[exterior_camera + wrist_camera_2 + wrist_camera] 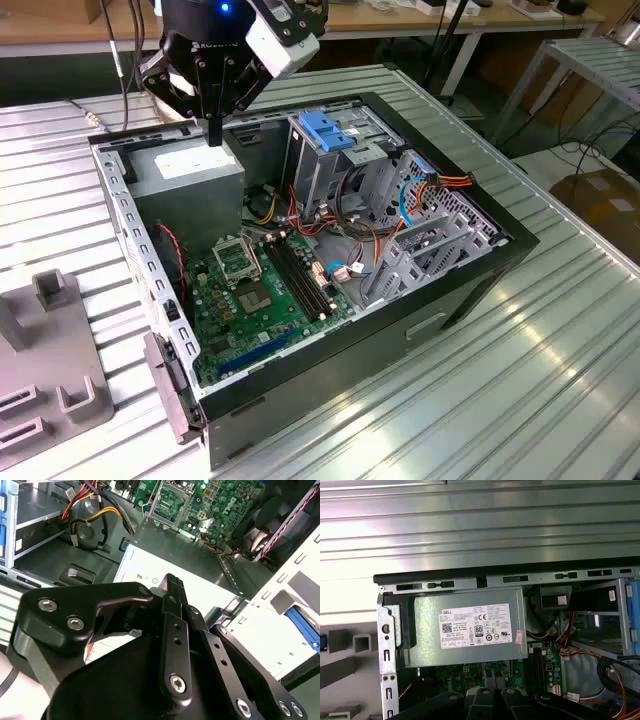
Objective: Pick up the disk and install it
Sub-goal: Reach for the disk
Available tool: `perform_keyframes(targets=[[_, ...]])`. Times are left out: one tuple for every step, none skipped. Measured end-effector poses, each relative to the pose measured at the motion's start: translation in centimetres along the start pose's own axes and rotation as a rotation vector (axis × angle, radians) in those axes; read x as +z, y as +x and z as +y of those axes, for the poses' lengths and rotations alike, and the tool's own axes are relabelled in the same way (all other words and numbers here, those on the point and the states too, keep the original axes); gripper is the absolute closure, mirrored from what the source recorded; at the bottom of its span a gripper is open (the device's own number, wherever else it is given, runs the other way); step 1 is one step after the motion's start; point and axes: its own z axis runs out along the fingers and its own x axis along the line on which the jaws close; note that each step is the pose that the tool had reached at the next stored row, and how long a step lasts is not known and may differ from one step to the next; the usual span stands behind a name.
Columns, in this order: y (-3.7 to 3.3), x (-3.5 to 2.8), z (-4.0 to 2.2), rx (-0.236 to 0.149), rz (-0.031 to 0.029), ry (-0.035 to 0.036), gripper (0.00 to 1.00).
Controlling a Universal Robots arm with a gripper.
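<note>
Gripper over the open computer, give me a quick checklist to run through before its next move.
1. Gripper holding the disk: not ok; it is shut on nothing, above the power supply.
2. Where the disk is: cannot tell.
3. Computer case open: ok.
4. Drive cage bay free: cannot tell.
5. Cables clear of the cage: not ok; some lie close beside it.

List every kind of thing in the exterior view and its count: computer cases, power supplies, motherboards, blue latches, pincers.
computer case: 1
power supply: 1
motherboard: 1
blue latch: 1
pincer: 1
Total: 5
</note>
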Motion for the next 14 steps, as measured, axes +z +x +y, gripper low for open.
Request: perform_keyframes(targets=[[0.0,0.0,0.0,0.0,0.0001,0.0,0.9],[0.0,0.0,0.0,0.0,0.0001,0.0001,0.9],[0.03,0.0,0.0,0.0,0.0,0.0001,0.9],[0.04,-0.01,0.0,0.0,0.0001,0.0001,0.9],[0.06,-0.01,0.0,0.0,0.0001,0.0001,0.9],[0.1,0.0,0.0,0.0,0.0001,0.0,0.9],[0.12,-0.01,-0.01,0.0,0.0,0.0,0.9],[0.14,-0.01,-0.01,0.0,0.0,0.0001,0.9],[0.16,-0.01,-0.01,0.0,0.0,0.0,0.9],[0.19,-0.01,-0.01,0.0,0.0,0.0,0.9],[0.2,-0.01,-0.01,0.0,0.0,0.0001,0.9],[0.22,-0.01,-0.02,0.0,0.0,0.0001,0.9],[0.24,-0.01,-0.02,0.0,0.0001,0.0001,0.9],[0.25,-0.01,-0.02,0.0,0.0,0.0,0.9]])
